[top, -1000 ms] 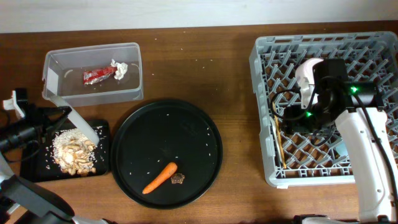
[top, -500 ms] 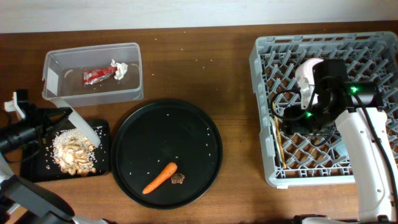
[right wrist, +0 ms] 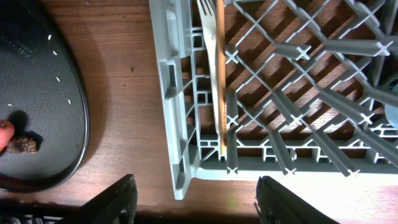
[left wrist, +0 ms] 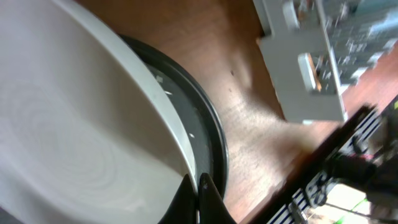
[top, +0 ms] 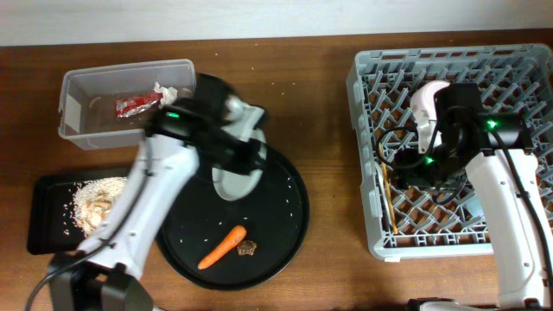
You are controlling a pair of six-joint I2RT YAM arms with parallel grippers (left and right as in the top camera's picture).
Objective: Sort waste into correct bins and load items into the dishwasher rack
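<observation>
My left gripper (top: 249, 149) is shut on the rim of the pale plate (top: 233, 177) and holds it tilted over the large round black tray (top: 285, 225). In the left wrist view the fingertips (left wrist: 199, 186) pinch the plate (left wrist: 74, 124) edge. The carrot (top: 222, 246) and brown crumb (top: 247, 250) lie on the round tray. The clear tub (top: 86, 130) holds the red wrapper (top: 134, 105) and tissue (top: 166, 93). Rice with scraps (top: 99, 203) lies in the shallow black tray (top: 43, 229). My right gripper (right wrist: 202, 205) is open and empty over the grey rack (top: 367, 173). The chopstick (right wrist: 219, 74) and fork (right wrist: 206, 25) lie in the rack.
A white piece of tableware (top: 423, 104) stands in the rack near my right wrist. A bluish item (right wrist: 392, 115) shows at the rack's edge. Bare brown table (top: 333, 112) lies between the round tray and the rack. A few rice grains dot the round tray.
My left arm has swung from the far left, over the shallow black tray, to above the round tray, carrying the plate. The right arm has not moved.
</observation>
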